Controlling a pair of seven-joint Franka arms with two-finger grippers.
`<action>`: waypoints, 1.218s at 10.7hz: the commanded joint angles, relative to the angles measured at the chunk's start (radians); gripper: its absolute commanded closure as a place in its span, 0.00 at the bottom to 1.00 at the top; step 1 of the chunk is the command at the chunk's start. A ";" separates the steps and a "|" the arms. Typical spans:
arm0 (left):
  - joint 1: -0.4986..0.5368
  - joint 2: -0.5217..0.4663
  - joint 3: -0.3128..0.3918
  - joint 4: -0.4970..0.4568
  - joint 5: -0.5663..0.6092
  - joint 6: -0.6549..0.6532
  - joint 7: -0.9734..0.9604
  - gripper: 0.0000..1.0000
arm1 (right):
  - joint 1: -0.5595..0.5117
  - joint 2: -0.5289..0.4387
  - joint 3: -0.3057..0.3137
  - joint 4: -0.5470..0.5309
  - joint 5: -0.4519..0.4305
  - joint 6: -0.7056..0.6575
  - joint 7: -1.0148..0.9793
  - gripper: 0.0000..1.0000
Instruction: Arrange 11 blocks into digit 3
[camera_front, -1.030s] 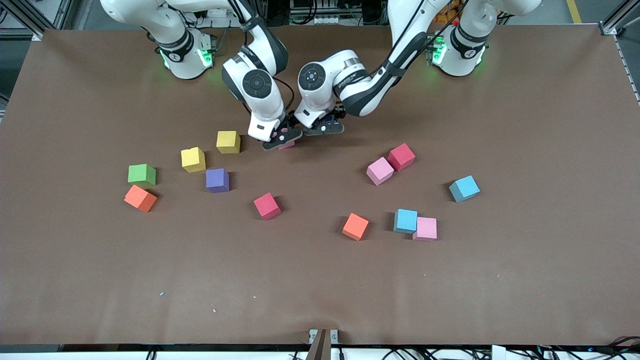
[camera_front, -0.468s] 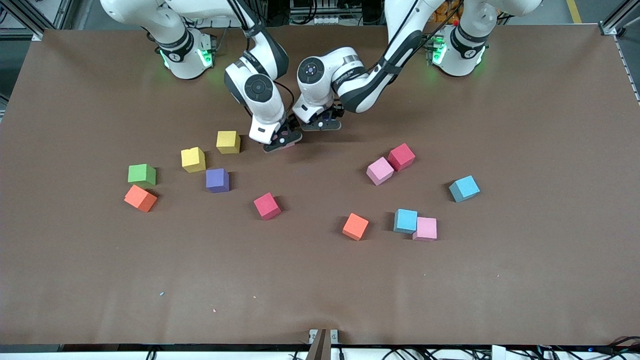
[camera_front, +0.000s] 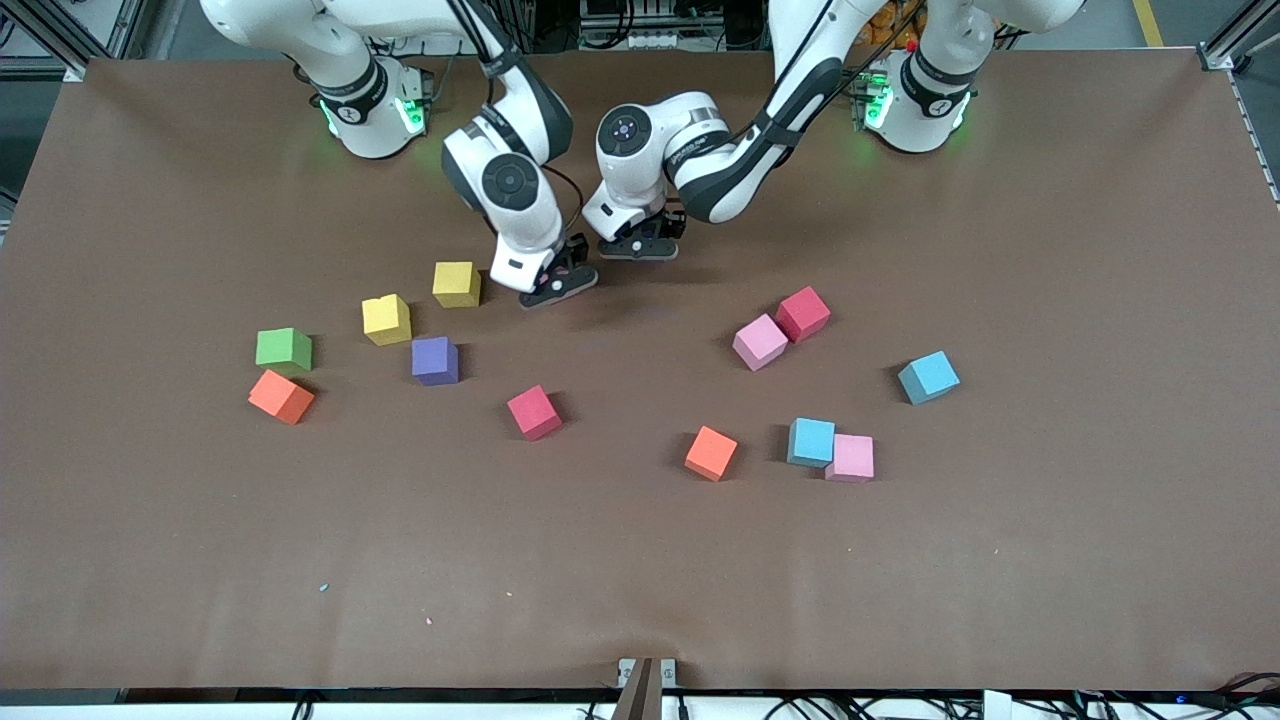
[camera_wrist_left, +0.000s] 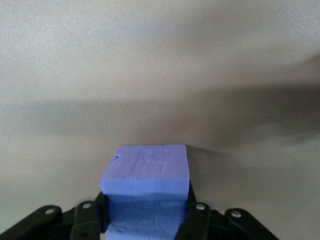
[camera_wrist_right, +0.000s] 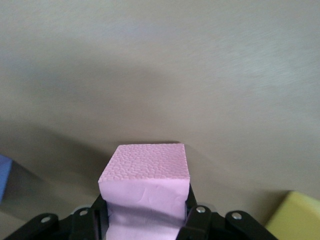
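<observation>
No readable writing or brand marks in any view.

Left hand (camera_front: 640, 246) over the worktop (camera_front: 640, 560) near the arm bases, clenched on a purple block (camera_wrist_left: 145, 172); left wrist view shows the block wedged between the finger pads. Right hand (camera_front: 560, 284) just beside it, toward the right arm's end, grasping a pink block (camera_wrist_right: 145, 177); right wrist view shows the fingers tight on both sides. A second ago the right hand stood wide around this pink block; it has since closed and come down slightly. Left hand unchanged, grip held.

Loose blocks, none moved: two yellow (camera_front: 456, 284) (camera_front: 386, 319), a second purple (camera_front: 435, 360), green cube (camera_front: 284, 348), orange (camera_front: 281, 396), crimson (camera_front: 533, 411), orange (camera_front: 711, 452), sky-blue (camera_front: 811, 441) touching pink (camera_front: 851, 457), pink (camera_front: 760, 341) touching crimson (camera_front: 803, 313), sky-blue (camera_front: 928, 376). No digit 3 formed yet.
</observation>
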 joint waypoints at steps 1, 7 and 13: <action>0.001 -0.015 0.001 -0.027 0.023 0.029 -0.063 0.00 | -0.094 -0.075 0.001 -0.011 -0.011 -0.070 -0.119 0.88; 0.009 -0.146 -0.005 -0.017 0.009 -0.053 -0.105 0.00 | -0.224 -0.184 0.003 -0.011 -0.143 -0.168 -0.421 0.86; 0.224 -0.263 -0.007 -0.030 0.004 -0.158 -0.078 0.00 | -0.115 -0.212 0.011 -0.008 -0.168 -0.193 -0.574 0.86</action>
